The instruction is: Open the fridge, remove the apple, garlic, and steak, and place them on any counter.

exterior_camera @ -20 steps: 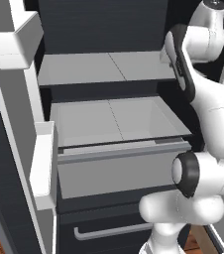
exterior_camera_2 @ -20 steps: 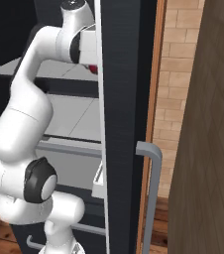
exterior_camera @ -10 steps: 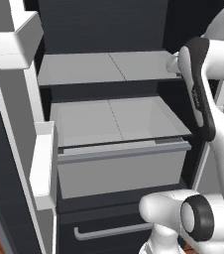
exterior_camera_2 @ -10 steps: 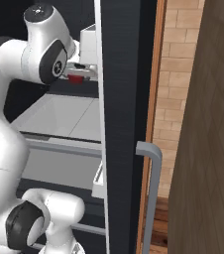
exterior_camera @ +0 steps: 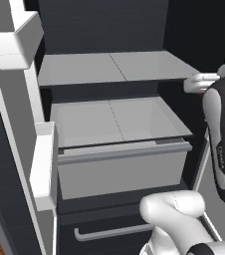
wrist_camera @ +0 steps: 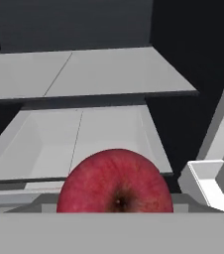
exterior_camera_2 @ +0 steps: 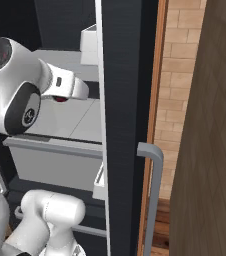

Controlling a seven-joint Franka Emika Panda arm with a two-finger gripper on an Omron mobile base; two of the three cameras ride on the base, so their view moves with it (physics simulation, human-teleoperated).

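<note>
The apple (wrist_camera: 116,181) sits right at the gripper, grasped in its wide-set jaws; beyond it lie the open fridge (exterior_camera: 114,69) shelves, with a white drawer (exterior_camera: 122,164) below

Apple (wrist_camera: 115,182) close up — in front of the fridge (wrist_camera: 173,30) shelves

Red, stem dimple facing out, it sits below the grey shelf (wrist_camera: 99,72) and before the open white drawer (wrist_camera: 109,139) — door bin (wrist_camera: 205,186) just right.
</note>
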